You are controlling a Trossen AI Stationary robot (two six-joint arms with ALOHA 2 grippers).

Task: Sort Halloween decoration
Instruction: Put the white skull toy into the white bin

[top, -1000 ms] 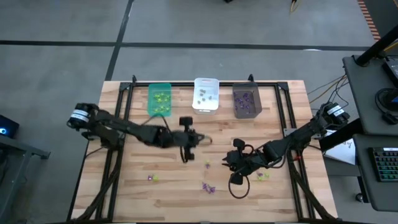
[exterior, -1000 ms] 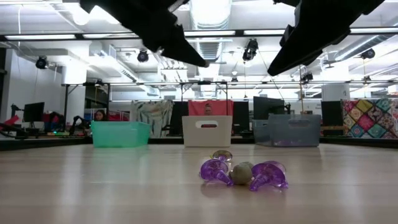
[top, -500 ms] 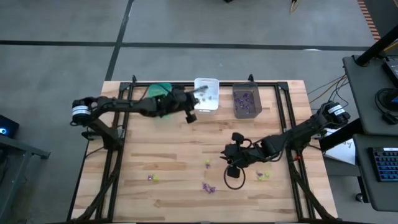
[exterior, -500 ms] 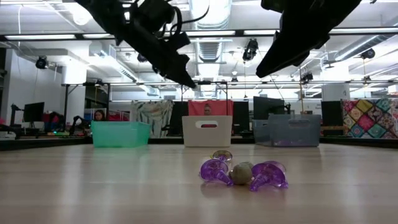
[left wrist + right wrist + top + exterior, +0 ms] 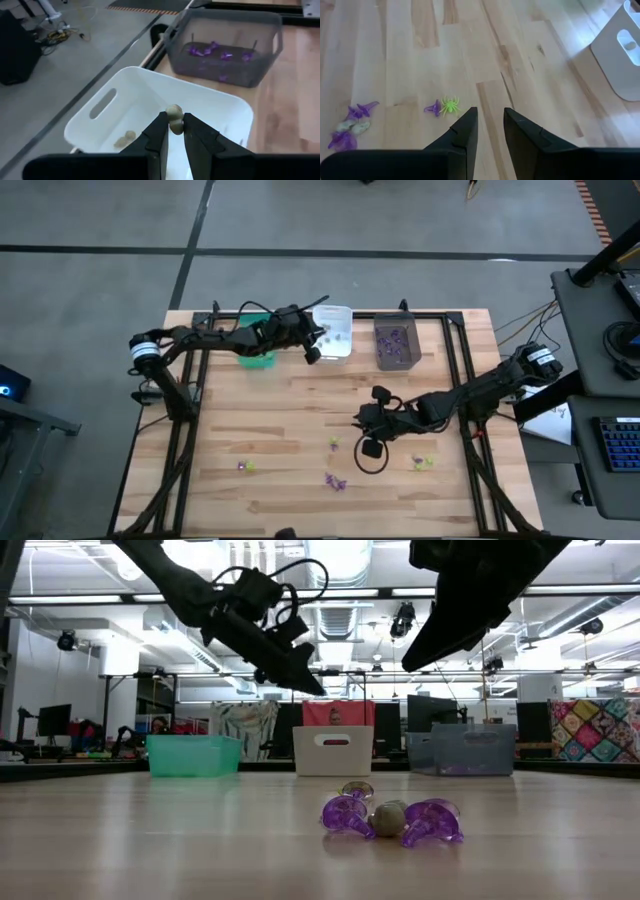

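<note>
My left gripper [image 5: 174,131] hangs above the white bin [image 5: 125,102] at the table's far edge, shut on a small greyish trinket [image 5: 174,116]; in the high view it shows as the left gripper [image 5: 314,346]. Greyish pieces [image 5: 125,140] lie in that bin, and purple ones [image 5: 216,49] lie in the dark grey bin. My right gripper [image 5: 488,126] hovers open over the table's middle, empty. Below it lie a yellow-green spider [image 5: 451,106] beside a purple piece [image 5: 433,107], and a purple-and-grey cluster [image 5: 390,818]. My left gripper pinches the greyish trinket [image 5: 175,122] between its two fingertips, with the rounded top standing out past the tips. The trinket is lifted clear, over the white bin's open top.
The green bin [image 5: 256,338], the white bin [image 5: 332,330] and the dark grey bin [image 5: 395,341] stand in a row along the far edge. Loose trinkets [image 5: 421,463] lie near the near edge [image 5: 243,467] and by the right arm. Bare wood lies between the bins and the trinkets.
My left gripper, still shut on the greyish trinket, has swung from the table's middle toward the far edge, ending above the white bin. My right gripper has drifted a little toward the far edge.
</note>
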